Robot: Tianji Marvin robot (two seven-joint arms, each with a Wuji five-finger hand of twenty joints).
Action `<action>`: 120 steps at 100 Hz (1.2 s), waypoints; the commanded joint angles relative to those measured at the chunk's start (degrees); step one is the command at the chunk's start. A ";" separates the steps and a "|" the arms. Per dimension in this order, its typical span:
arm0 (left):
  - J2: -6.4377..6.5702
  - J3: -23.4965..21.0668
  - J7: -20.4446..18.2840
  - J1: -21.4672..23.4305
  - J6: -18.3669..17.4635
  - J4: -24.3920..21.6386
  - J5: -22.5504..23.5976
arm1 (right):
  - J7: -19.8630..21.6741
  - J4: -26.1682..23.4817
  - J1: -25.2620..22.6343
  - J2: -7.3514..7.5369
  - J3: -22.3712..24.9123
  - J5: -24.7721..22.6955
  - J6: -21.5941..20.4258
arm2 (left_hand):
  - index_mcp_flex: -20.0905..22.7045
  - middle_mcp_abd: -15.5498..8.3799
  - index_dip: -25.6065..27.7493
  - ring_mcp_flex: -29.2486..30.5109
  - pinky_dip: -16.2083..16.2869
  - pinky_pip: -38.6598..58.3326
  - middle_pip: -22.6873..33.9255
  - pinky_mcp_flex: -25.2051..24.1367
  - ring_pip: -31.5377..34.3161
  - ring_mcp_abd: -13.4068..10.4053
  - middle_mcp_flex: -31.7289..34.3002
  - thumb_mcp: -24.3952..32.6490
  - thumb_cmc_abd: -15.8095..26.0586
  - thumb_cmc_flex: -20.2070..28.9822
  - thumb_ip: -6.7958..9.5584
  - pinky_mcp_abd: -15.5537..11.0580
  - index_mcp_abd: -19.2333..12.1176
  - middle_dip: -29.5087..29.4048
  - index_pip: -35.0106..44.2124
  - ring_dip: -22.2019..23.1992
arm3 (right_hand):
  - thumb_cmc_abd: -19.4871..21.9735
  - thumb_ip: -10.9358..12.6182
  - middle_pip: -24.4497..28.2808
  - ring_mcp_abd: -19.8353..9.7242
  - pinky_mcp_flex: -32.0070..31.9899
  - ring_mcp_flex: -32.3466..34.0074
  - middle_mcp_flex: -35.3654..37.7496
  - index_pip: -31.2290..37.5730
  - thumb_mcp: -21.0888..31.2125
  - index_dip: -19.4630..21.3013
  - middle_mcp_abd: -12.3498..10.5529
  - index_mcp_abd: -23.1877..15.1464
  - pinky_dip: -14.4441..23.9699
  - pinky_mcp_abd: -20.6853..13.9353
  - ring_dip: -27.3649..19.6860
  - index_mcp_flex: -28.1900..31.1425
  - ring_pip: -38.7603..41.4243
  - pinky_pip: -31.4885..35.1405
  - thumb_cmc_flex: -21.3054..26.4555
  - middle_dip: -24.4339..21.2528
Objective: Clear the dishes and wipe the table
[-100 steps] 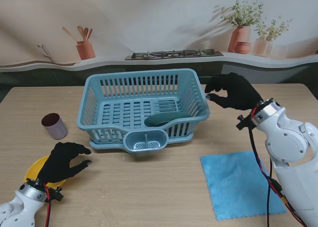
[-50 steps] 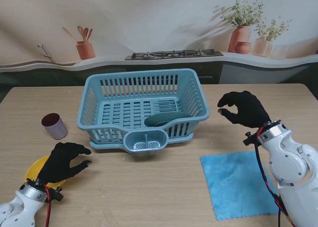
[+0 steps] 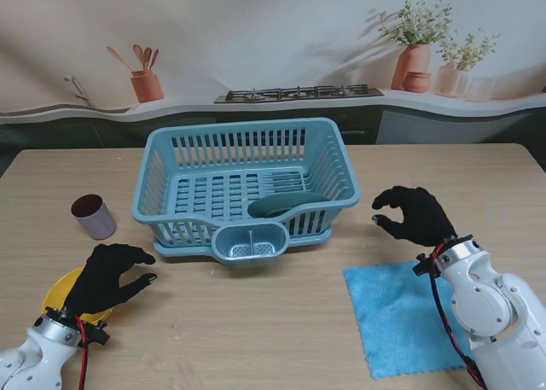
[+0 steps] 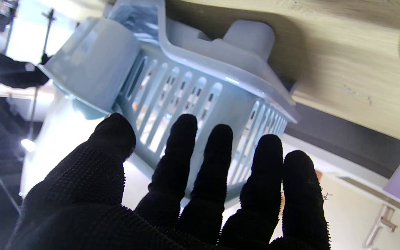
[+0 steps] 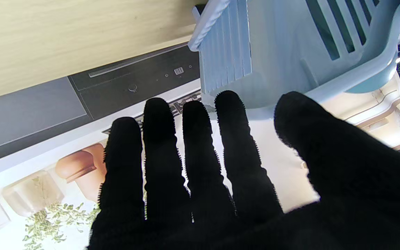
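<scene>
At the near left of the bench (image 3: 256,322) you see the left hand (image 3: 107,276) hovering over a yellow plate (image 3: 60,289), its fingers (image 4: 182,163) spread apart and curled, holding nothing. Just beyond it stands a mauve cup (image 3: 93,216), upright; you cannot tell whether anything is inside its dark interior. In the middle sits the light blue dish rack (image 3: 243,185), with a dark green dish (image 3: 277,206) lying in its near right part. The small cutlery holder (image 3: 249,241) on the rack's near wall shows nothing in it. To the right of the rack, the right hand (image 3: 414,215) hangs above the bench, fingers (image 5: 158,149) loosely curled and apart, gripping nothing. Nearer to you on the right, a blue cloth (image 3: 401,317) lies flat. No readable writing shows on any of these things.
</scene>
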 commanded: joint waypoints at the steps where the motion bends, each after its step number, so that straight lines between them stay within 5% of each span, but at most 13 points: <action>1: -0.28 -0.05 -0.06 0.60 0.51 -0.61 0.15 | 0.84 0.39 -0.85 -0.20 -0.11 -0.47 0.15 | 1.07 0.69 0.06 -0.91 -0.01 0.36 -0.54 -1.10 -0.02 1.39 -0.29 -1.27 2.15 1.25 -0.20 0.40 -0.16 0.19 -0.64 0.65 | -0.87 1.75 -0.70 -1.42 -0.94 -1.32 -1.67 -0.98 1.26 0.57 -0.78 0.71 -0.71 -1.82 -0.84 -2.19 -0.86 -0.90 -1.78 -0.64; 38: -0.38 -3.40 2.91 4.92 1.92 -4.45 3.89 | 0.28 0.32 -1.92 -0.31 0.11 -0.65 0.98 | 1.56 1.54 -0.49 -1.62 -0.10 0.27 -1.00 -1.46 -0.39 1.76 -0.90 -1.85 1.71 1.59 -0.04 0.49 0.99 -0.01 -2.20 0.42 | -1.04 1.69 -0.91 -1.30 -1.41 -1.80 -2.00 -1.97 1.50 0.96 -0.65 0.99 -1.07 -1.78 -1.05 -2.12 -1.33 -1.49 -2.00 -0.78; 96: 0.46 -5.65 9.20 11.33 15.65 -8.84 13.15 | 1.92 -0.85 -2.57 -0.16 0.28 0.00 2.14 | 2.26 3.58 -2.37 -5.03 -1.32 -1.56 -2.10 -3.48 -2.16 2.35 -4.13 -2.67 1.32 1.12 -0.15 -0.41 3.74 -0.45 -8.84 -0.97 | -0.88 1.73 -1.09 -1.33 -2.11 -2.62 -2.66 -2.90 1.19 1.30 -0.55 1.35 -1.38 -1.65 -1.15 -2.26 -1.64 -2.16 -1.95 -0.86; 104: 0.58 -5.31 10.25 11.40 17.35 -8.33 14.07 | 2.15 -0.98 -2.62 -0.11 0.23 -0.09 2.36 | 2.66 4.36 -2.71 -5.47 -1.61 -1.75 -2.49 -3.56 -2.53 2.83 -4.56 -3.68 1.14 -1.05 -0.16 -0.71 4.67 -0.66 -10.39 -1.37 | -1.31 1.86 -1.06 -1.38 -2.13 -2.65 -2.62 -2.96 1.59 1.36 -0.55 1.28 -1.38 -1.61 -1.16 -2.23 -1.66 -2.20 -1.07 -0.84; 120: 0.81 -4.24 13.26 10.78 20.20 -6.42 15.66 | 2.75 -1.21 -2.73 0.00 -0.06 -0.32 3.08 | 4.98 5.32 -3.33 -6.88 -3.02 -3.46 -4.09 -4.22 -3.88 2.54 -5.40 4.63 -1.89 -9.54 -1.21 -1.91 6.32 -1.56 -16.84 -3.60 | -2.03 2.02 -1.04 -1.49 -2.36 -2.75 -2.78 -2.97 2.15 1.52 -0.56 1.34 -1.45 -1.43 -1.20 -2.37 -1.71 -2.38 -0.42 -0.83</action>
